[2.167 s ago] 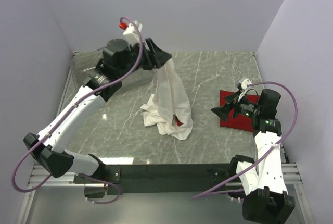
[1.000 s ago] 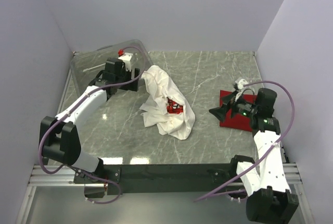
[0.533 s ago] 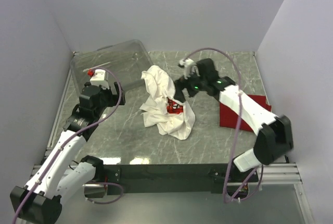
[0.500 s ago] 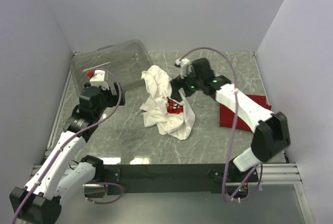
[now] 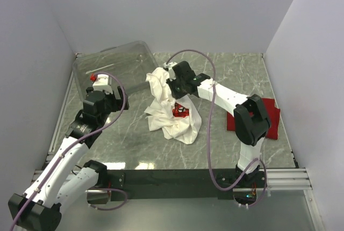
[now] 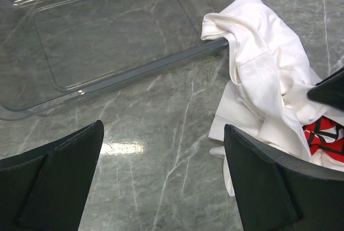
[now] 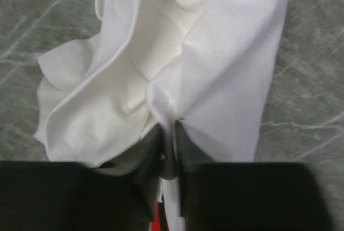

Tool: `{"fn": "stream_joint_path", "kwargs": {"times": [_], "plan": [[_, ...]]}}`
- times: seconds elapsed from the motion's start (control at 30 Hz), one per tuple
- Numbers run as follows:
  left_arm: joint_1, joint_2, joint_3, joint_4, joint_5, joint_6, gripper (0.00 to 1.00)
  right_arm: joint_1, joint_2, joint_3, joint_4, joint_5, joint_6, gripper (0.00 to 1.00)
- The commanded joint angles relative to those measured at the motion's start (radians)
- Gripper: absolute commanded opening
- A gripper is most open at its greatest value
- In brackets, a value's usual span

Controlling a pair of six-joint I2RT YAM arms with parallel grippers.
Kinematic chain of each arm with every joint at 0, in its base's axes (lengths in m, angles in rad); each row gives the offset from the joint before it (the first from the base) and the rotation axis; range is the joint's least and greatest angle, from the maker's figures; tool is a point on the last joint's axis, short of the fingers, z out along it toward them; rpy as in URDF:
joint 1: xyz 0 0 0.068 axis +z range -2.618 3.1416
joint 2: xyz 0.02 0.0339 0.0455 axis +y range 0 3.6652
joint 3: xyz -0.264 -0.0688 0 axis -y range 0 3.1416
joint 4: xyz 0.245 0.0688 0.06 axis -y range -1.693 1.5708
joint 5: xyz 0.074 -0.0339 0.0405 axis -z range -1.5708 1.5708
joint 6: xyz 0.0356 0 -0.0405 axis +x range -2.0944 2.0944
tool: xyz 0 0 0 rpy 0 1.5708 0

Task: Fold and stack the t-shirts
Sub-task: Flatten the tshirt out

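The white t-shirt (image 5: 167, 114) lies crumpled mid-table, its red print (image 5: 180, 112) showing among the folds. My right gripper (image 5: 173, 88) reaches across to the heap's upper part. In the right wrist view it (image 7: 171, 134) is shut on a raised fold of the white t-shirt (image 7: 226, 53). The plain red t-shirt (image 5: 273, 115) lies flat at the right, partly under the right arm's elbow. My left gripper (image 5: 118, 102) hovers left of the heap. In the left wrist view it (image 6: 161, 172) is open over bare table, with the white t-shirt (image 6: 263, 75) at its right.
A clear plastic bin (image 5: 107, 67) stands at the back left, its near rim (image 6: 134, 72) touching the white heap's top edge. The right arm's cable (image 5: 210, 134) loops over the table between heap and red shirt. Walls close in the back and both sides.
The left gripper let the white shirt drop into a heap, drew back and opened wide. The right arm swung from the red shirt to the heap and shut on a fold.
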Motion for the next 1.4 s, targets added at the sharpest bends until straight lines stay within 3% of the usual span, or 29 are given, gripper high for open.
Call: {"fn": "stream_joint_path", "kwargs": {"times": [0.0, 0.03, 0.1, 0.27, 0.5, 0.73, 0.8, 0.87, 0.93, 0.97, 1.07, 1.13, 1.27, 1.37], "plan": [[-0.006, -0.027, -0.001, 0.006, -0.025, -0.006, 0.99, 0.005, -0.057, 0.072, -0.026, 0.053, -0.065, 0.13], [-0.006, -0.034, -0.001, 0.008, -0.026, -0.006, 0.99, 0.005, -0.083, 0.078, -0.035, 0.063, -0.109, 0.0], [-0.004, -0.041, -0.004, 0.013, -0.021, -0.008, 0.99, -0.003, -0.175, 0.128, -0.117, 0.02, -0.178, 0.0], [-0.004, -0.043, -0.004, 0.013, -0.009, -0.006, 0.99, -0.047, -0.407, 0.101, -0.21, -0.284, -0.438, 0.0], [-0.007, -0.049, -0.009, 0.022, 0.009, -0.008, 0.99, -0.162, -0.634, -0.063, -0.167, -0.449, -0.443, 0.0], [-0.007, -0.041, -0.012, 0.028, 0.037, -0.005, 0.99, -0.177, -0.631, -0.191, -0.112, -0.485, -0.424, 0.0], [-0.007, -0.041, -0.014, 0.031, 0.049, -0.003, 0.99, -0.174, -0.589, -0.206, -0.09, -0.487, -0.409, 0.09], [-0.007, -0.037, -0.014, 0.032, 0.063, -0.003, 0.99, -0.168, -0.547, -0.2, -0.087, -0.473, -0.397, 0.31], [-0.006, -0.031, -0.014, 0.034, 0.066, -0.003, 0.99, -0.162, -0.489, -0.162, -0.098, -0.429, -0.383, 0.62], [-0.007, -0.024, -0.015, 0.036, 0.067, -0.003, 0.99, -0.162, -0.473, -0.143, -0.11, -0.409, -0.378, 0.69], [-0.007, 0.005, -0.014, 0.036, 0.068, 0.0, 0.99, -0.179, -0.467, -0.083, -0.152, -0.375, -0.413, 0.75], [-0.007, 0.034, -0.02, 0.054, 0.072, 0.026, 0.99, -0.231, -0.494, -0.1, -0.199, -0.436, -0.498, 0.76], [-0.007, 0.201, 0.034, 0.053, 0.08, 0.153, 0.99, -0.325, -0.658, -0.273, -0.27, -0.698, -0.726, 0.76], [-0.009, 0.328, 0.123, 0.045, 0.078, 0.306, 0.99, -0.377, -0.837, -0.503, -0.244, -0.893, -0.892, 0.78]]}}
